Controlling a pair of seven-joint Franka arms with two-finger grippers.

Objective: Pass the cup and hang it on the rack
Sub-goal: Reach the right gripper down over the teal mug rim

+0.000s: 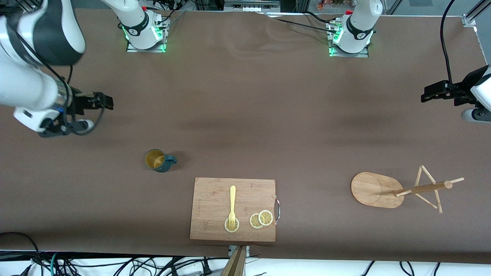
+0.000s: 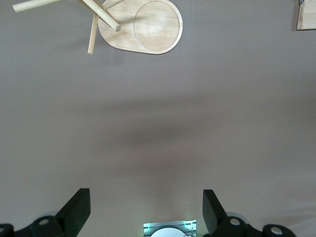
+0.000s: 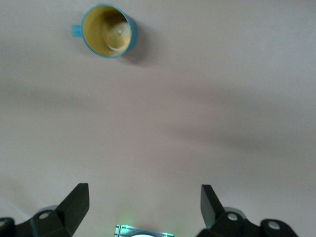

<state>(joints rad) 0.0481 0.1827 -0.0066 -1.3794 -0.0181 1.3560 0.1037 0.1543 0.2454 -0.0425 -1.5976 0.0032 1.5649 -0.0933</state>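
Observation:
The dark teal cup [image 1: 159,160] stands upright on the brown table toward the right arm's end, its yellow-tan inside showing; it also shows in the right wrist view [image 3: 107,30]. The bamboo rack [image 1: 374,189] stands toward the left arm's end, and its oval base shows in the left wrist view [image 2: 148,27]. My right gripper [image 1: 103,100] is open and empty, up over bare table, apart from the cup; its spread fingers frame bare table in its wrist view [image 3: 144,195]. My left gripper [image 1: 426,95] is open and empty over bare table, apart from the rack, as its wrist view shows [image 2: 145,197].
A rectangular bamboo cutting board [image 1: 215,191] lies near the front edge between cup and rack. It carries a yellow fork [image 1: 232,203] and lemon slices [image 1: 261,219]. Its corner shows in the left wrist view [image 2: 307,17]. Cables run along the front edge.

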